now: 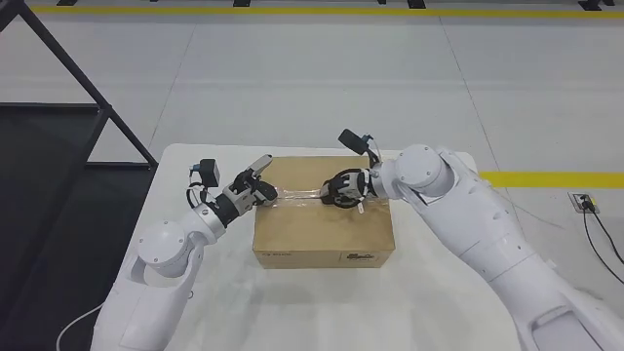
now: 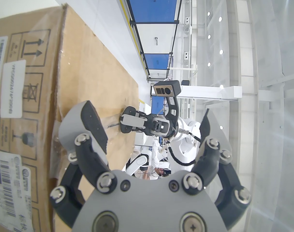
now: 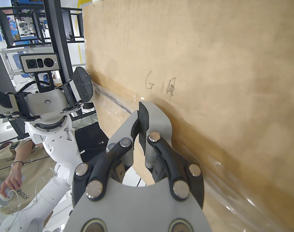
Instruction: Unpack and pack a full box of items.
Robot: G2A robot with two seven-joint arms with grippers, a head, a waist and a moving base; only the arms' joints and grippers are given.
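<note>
The left arm [image 1: 205, 219] extended from the table's near left corner toward its middle, the forearm angled inward. Its wrist was rolled so that the left gripper [image 1: 255, 187] lay on its side, its two black-padded fingers [image 2: 92, 124] spread wide apart. The right arm [image 1: 429, 177] extended from the table's right edge, bent at the elbow, with the forearm pointing toward the left edge. The right gripper [image 1: 338, 193] faced the left one over the table's middle, near it but apart, its pads [image 3: 143, 119] pressed flat together.
</note>
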